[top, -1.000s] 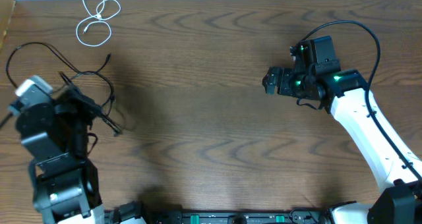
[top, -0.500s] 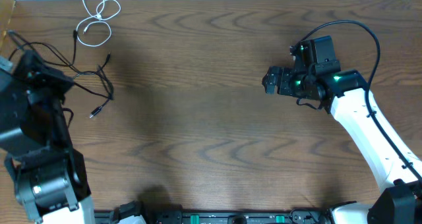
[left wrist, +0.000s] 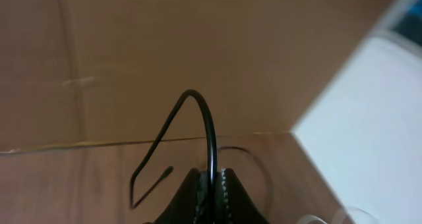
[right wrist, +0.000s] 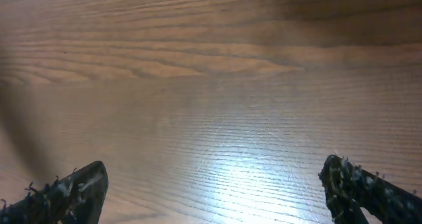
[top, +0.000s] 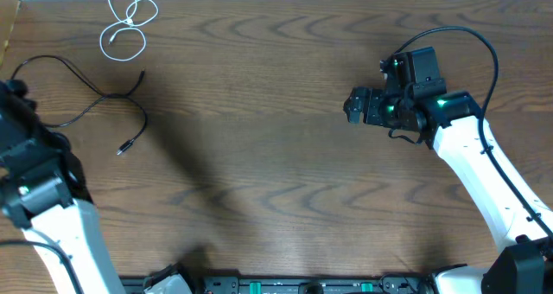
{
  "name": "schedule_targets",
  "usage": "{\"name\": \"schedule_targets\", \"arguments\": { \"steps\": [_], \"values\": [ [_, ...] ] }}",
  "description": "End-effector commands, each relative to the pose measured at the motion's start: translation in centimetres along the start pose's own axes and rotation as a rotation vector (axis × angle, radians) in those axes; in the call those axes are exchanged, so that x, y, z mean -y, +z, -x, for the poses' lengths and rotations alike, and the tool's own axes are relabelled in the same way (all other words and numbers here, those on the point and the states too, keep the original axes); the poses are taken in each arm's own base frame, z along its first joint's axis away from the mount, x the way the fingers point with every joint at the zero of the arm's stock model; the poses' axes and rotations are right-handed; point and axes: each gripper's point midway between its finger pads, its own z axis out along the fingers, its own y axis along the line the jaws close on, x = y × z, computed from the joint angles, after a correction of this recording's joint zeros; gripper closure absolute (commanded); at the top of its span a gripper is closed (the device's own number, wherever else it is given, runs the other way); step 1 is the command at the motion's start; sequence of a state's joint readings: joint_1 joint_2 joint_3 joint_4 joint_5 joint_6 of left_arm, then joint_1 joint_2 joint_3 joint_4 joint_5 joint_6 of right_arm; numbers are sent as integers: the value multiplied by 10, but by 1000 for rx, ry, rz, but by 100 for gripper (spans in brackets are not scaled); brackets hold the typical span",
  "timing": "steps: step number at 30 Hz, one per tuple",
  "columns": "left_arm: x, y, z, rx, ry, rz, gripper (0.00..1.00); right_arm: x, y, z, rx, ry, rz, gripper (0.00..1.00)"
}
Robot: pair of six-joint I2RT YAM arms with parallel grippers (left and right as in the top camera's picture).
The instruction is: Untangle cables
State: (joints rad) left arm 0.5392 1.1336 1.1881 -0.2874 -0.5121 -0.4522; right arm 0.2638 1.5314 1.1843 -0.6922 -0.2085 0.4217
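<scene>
Left gripper [left wrist: 212,184] pinched shut on the black cable [left wrist: 210,128] at the nine o'clock edge of the table [top: 276,164]; white cable [top: 128,22] coiled apart at eleven. Right gripper [right wrist: 214,181] wide open, empty, at two o'clock. Sorting the black tangle seems in hand; next, set the held strand down, gently

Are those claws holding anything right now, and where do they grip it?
The left gripper pinches a black cable partway along its length. The right gripper is open and empty.
</scene>
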Motion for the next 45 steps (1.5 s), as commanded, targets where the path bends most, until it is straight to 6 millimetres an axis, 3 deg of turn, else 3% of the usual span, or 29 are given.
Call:
{"name": "schedule_targets", "arguments": {
  "steps": [1,9,13,17,22,26,31,35,39,45],
  "values": [
    [-33,21,12,40,-109,130,93,-1,2,-4,-12,4,-2,1],
    [-73,65,-7,-59,-131,197,92,0,2,-4,-15,5,-3,1],
    [-119,77,-13,-58,-111,370,92,0,2,-6,-20,6,-6,1],
    [-158,85,-30,-83,-49,558,93,0,2,-6,-20,7,-6,1],
    [-173,103,-75,-215,22,624,93,1,2,-7,-26,8,-8,1],
    [-180,113,-98,-274,55,654,93,2,2,-10,-37,10,-14,1],
    [-186,120,-115,-320,78,674,92,2,2,-9,-35,10,-13,1],
    [-175,129,-138,-408,52,596,92,2,2,-9,-34,10,-13,1],
    [-150,139,-166,-527,-15,439,92,2,2,-9,-34,10,-12,1],
    [-112,147,-192,-650,-104,226,92,3,2,-11,-40,11,-15,1]
  ]
}}
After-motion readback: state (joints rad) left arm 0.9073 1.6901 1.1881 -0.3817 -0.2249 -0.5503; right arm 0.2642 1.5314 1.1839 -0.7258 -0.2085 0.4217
